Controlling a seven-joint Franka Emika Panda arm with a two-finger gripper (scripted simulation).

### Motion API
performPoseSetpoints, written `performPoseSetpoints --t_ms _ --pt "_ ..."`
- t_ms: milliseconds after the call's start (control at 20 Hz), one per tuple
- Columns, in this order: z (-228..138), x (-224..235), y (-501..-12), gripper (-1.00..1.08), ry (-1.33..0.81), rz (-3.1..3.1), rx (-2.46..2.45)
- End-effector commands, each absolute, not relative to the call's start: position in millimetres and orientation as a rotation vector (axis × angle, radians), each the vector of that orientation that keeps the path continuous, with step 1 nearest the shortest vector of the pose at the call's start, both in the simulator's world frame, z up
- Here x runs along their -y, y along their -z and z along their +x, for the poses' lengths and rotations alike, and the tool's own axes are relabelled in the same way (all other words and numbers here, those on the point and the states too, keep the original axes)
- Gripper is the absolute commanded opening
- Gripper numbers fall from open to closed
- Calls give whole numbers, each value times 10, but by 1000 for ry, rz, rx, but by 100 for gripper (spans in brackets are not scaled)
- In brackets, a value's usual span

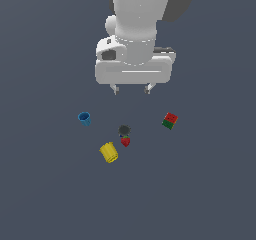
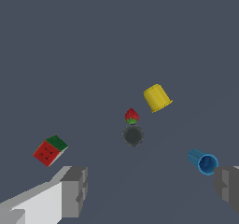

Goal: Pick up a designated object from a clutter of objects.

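No readable text or markings.

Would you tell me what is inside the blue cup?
The blue cup stands upright. The wrist view looks into its mouth: only blue wall shows, no object. Its deepest part is shadowed and unclear.

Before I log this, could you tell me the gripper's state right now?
Gripper: open, holding nothing, above the strawberry.
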State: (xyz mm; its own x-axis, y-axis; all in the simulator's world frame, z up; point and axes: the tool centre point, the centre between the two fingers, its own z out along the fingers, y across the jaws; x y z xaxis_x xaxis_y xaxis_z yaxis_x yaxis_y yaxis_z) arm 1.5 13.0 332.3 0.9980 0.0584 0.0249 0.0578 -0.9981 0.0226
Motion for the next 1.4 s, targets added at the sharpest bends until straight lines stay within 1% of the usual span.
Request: performPoseSetpoints --t_ms 0,550,750,1050,1350 --pt "15 -130 -3323 100 -40 3118 -91" --pt "56 -75 -3396 100 -29 3116 -87" --pt "68 -76 -3348 100 -29 3118 -73" --pt "141 -66 -3095 100 -27 3126 8" --pt "239 -45 -2625 100 -22 3132 159"
